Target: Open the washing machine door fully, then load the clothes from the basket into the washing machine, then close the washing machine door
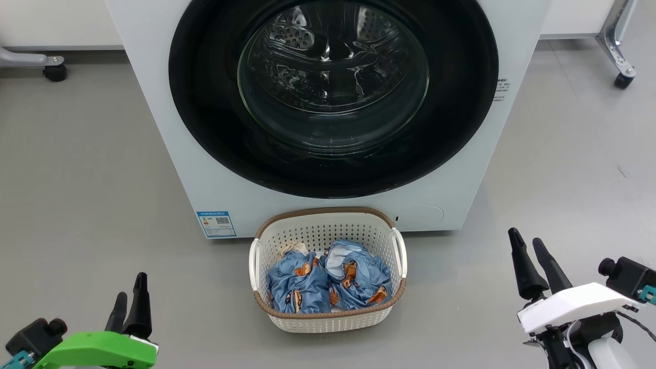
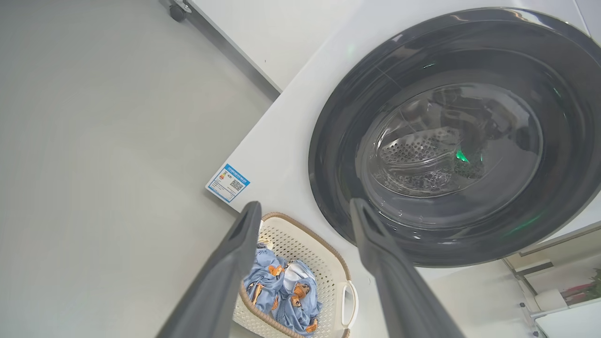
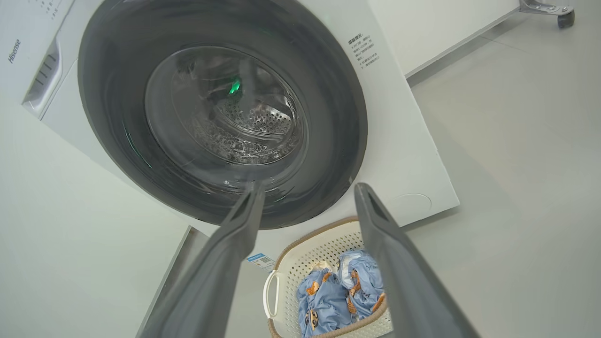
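1. Black and shiny, the washing machine door (image 1: 205, 102) is shut flat against the white washing machine (image 1: 154, 128). Opening it is the first job, and it is not done yet.
2. The basket (image 1: 328, 225) sits on the grey floor (image 1: 77, 179), right up against the front of the machine and just under the door. The blue clothes (image 1: 328, 282) are bunched up inside it.
3. The left gripper (image 1: 131, 289) is low on the left, well away from the door. Its two dark fingers are spread apart and hold nothing.
4. The right gripper (image 1: 525, 238) is low on the right, also well away from the door. Its fingers are apart and empty too.
5. No handle or catch shows on the rim from here. So I think it is best to look along the edge of the rim first for a dent or a gap, and to use the gripper on that side.
6. Slip one finger behind the edge there and hook it, with no hard squeeze on the smooth rim. It looks slippery.
7. Pull slowly and in a curve, because a door swings round its hinge. A straight tug could make the finger slide off.
8. Keep the arm above the basket so that it does not get bumped or pushed away.
9. Swing the door until it is wide open, so the hole is free for the clothes.
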